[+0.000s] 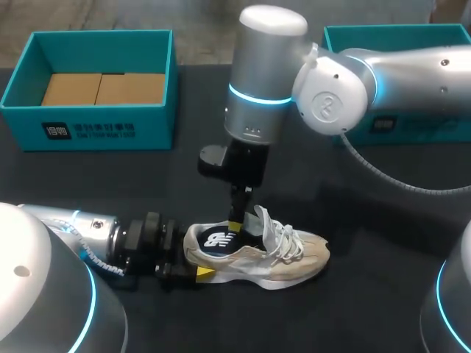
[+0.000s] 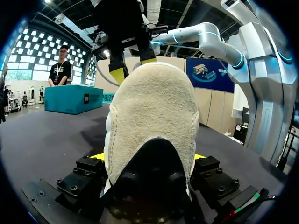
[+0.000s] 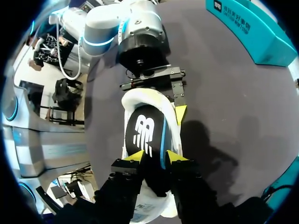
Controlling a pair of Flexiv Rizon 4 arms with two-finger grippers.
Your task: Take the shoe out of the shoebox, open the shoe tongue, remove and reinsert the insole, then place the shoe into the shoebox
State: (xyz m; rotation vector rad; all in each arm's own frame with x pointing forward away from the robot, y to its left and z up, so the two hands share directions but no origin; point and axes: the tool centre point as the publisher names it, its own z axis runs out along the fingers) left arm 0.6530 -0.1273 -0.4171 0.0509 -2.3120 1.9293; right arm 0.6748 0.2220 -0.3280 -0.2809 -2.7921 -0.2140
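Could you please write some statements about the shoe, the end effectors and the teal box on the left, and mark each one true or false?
1. The shoe lies on the table, outside any box. True.
2. The left end effector is open, away from the shoe. False: it is shut on the shoe's heel.
3. The right end effector is at the shoe's opening, on the dark insole. True.
4. The teal shoebox at the left is empty. False: brown cardboard lies in it.
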